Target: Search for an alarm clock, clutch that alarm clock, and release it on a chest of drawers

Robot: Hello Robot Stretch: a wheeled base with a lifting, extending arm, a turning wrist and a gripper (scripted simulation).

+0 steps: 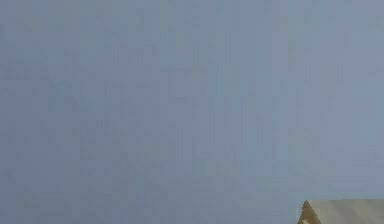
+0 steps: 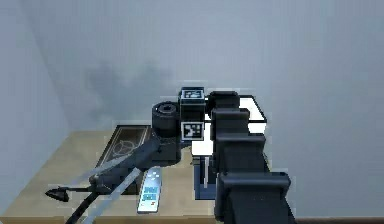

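My arm (image 2: 238, 160) reaches out over a light wooden top (image 2: 80, 160) that stands against a blue-grey wall. The gripper's dark body (image 2: 165, 120) sits left of the two white marker squares (image 2: 192, 110). Its thin fingers slant down to the arm side view's lower left. The gripper (image 2: 75, 192) has only bare wood behind its far end and holds nothing. A flat dark-framed tray-like thing (image 2: 125, 148) lies on the top behind the fingers. A slim pale remote-like bar (image 2: 150, 190) lies just right of them.
A white flat thing with a black edge (image 2: 255, 108) lies behind the arm, near the wall. The forward view faces a plain blue-grey wall (image 1: 190, 100) close up, with a corner of a wooden top (image 1: 340, 212) at its bottom right.
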